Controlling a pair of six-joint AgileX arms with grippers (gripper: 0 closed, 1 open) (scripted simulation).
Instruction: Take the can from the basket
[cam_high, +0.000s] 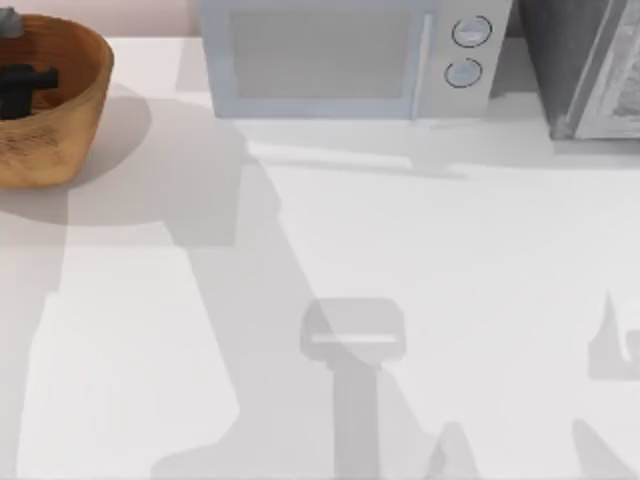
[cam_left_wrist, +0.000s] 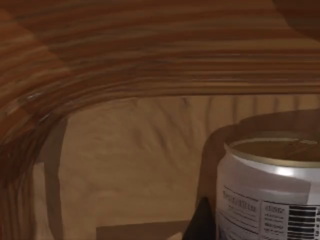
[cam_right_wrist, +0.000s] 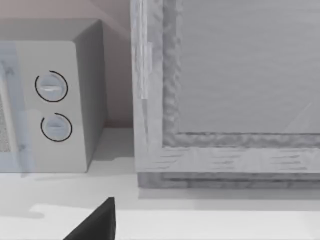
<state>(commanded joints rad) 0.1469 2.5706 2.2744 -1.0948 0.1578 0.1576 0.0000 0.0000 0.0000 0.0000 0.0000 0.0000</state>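
Basket (cam_high: 85, 95) wall hems can (cam_left_wrist: 270, 195) — tabletop (cam_high: 400, 260) open.

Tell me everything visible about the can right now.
In the left wrist view the can stands upright inside the basket, on its wooden-looking floor near the curved ribbed wall. Its body looks like silvery-white metal with a printed label of small text and a barcode; the recessed top is pale yellowish inside a thin rim. A dark finger of the left gripper sits right beside it; whether they touch cannot be told.

Microwave (cam_right_wrist: 55, 100) beside grey cabinet (cam_right_wrist: 235, 90)
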